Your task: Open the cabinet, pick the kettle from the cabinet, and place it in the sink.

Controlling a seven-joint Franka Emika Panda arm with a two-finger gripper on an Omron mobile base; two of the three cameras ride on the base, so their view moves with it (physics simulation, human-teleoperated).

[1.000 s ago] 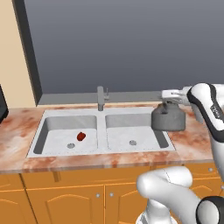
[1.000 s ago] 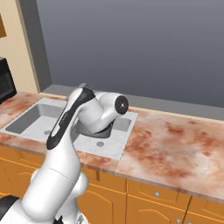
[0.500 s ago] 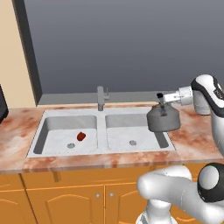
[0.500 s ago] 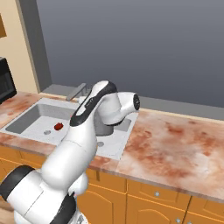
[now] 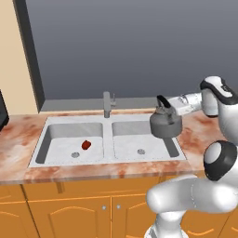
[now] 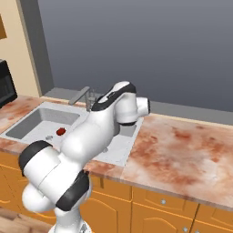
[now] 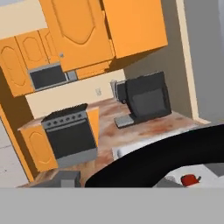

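Two steps looked finished: you had the kettle (image 5: 165, 122) out of the cabinet, hanging by its black handle from nearly closed jaws (image 5: 163, 103) above the right bowl of the sink (image 5: 56, 139), clear of the tabletop (image 5: 18, 144). Only lowering and releasing remained. Against the earlier frames, the kettle had travelled left off the sink's right rim toward the faucet (image 5: 107, 103).

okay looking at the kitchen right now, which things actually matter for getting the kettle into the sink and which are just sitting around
Part of the job:
- squat grey metal kettle with black arched handle, held over the right bowl's far corner
- two-finger gripper, shut on the handle
- light grey steel double-bowl sink
- orange-brown wooden cabinet

Just lying about:
- small red object in the left bowl
- black boxy coffee machine
- dark stove
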